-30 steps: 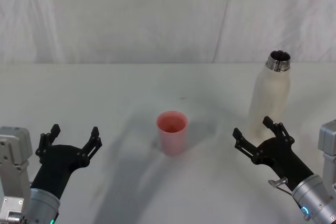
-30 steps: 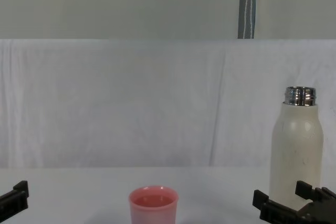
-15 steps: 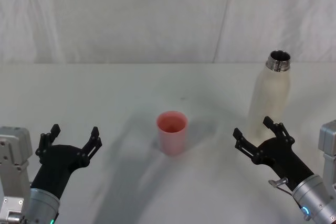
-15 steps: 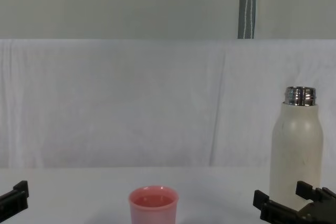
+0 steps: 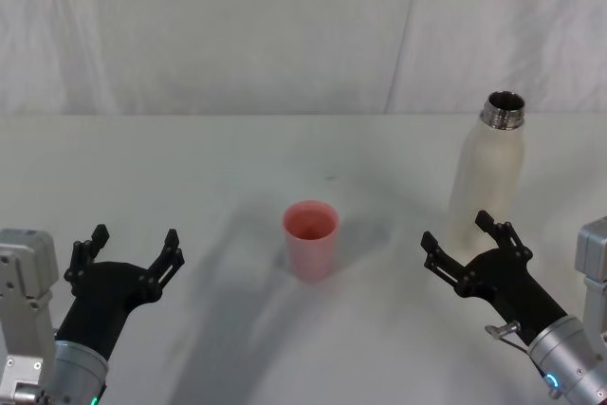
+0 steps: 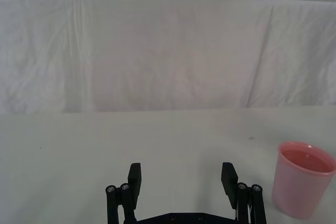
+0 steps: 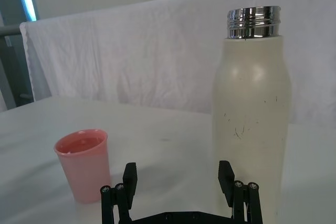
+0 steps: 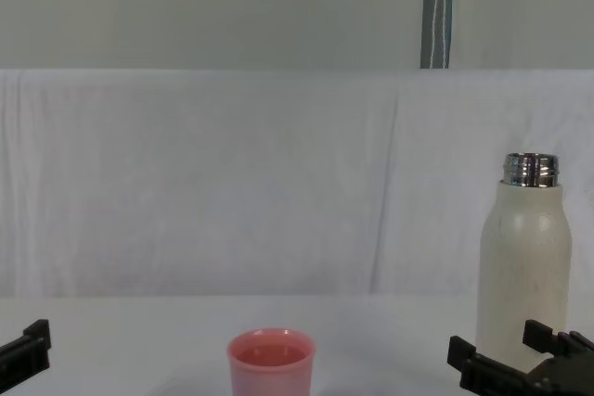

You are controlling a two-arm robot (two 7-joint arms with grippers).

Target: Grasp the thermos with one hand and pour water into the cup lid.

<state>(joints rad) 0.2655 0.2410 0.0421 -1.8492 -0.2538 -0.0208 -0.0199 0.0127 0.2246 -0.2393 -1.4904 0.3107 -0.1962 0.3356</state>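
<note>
The thermos [image 5: 487, 174] [image 8: 524, 264] [image 7: 251, 111], a tall cream-white bottle with an open steel neck, stands upright at the right of the table. The cup lid [image 5: 310, 239] [image 8: 271, 361] [image 7: 84, 163] [image 6: 303, 184], a small pink cup, stands upright near the middle. My right gripper [image 5: 466, 245] [image 7: 177, 178] [image 8: 501, 359] is open, just in front of the thermos and not touching it. At the front left my left gripper [image 5: 131, 251] [image 6: 182, 179] is open and holds nothing, well left of the cup lid.
A white table [image 5: 190, 168] carries both things, with a white cloth backdrop [image 5: 237, 26] hanging behind it. A grey vertical pole [image 8: 438, 8] rises behind the cloth.
</note>
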